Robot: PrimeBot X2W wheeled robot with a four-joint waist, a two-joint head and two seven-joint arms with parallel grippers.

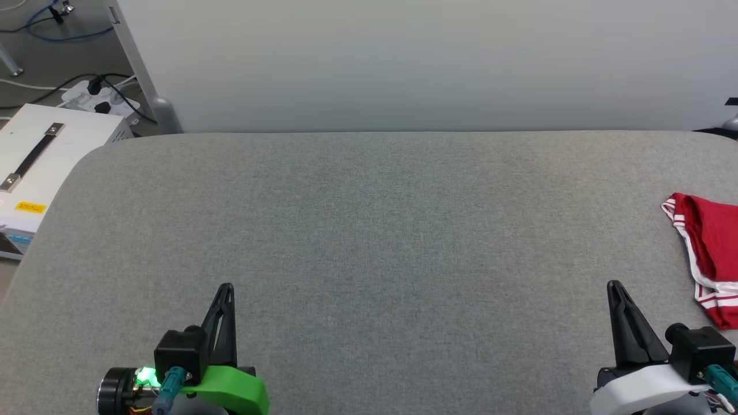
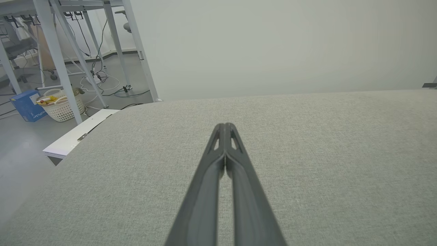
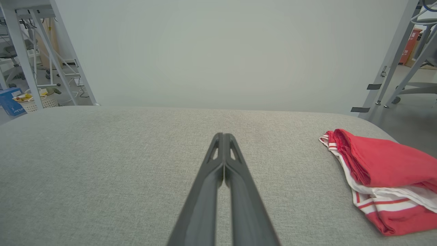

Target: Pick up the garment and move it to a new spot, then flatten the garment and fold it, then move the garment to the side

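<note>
The red garment [image 1: 712, 253] with white edging and red-and-white striped trim lies folded in a compact bundle at the far right edge of the grey table [image 1: 369, 230], partly cut off by the head view's border. In the right wrist view the garment [image 3: 382, 174] rests to the right of my fingers. My right gripper [image 1: 614, 286] is shut and empty at the lower right, a short way left of the garment; its tips [image 3: 223, 136] press together. At the lower left my left gripper [image 1: 226, 287] hovers shut and empty over bare fabric, its tips [image 2: 225, 125] closed.
A pale wall panel [image 1: 426, 63] stands behind the table. Left of the table sits a white case [image 1: 40, 167] with a handle, and a power strip with cables [image 1: 98, 101] lies on the floor. Desk legs and a white basket [image 2: 61, 104] stand off to the left.
</note>
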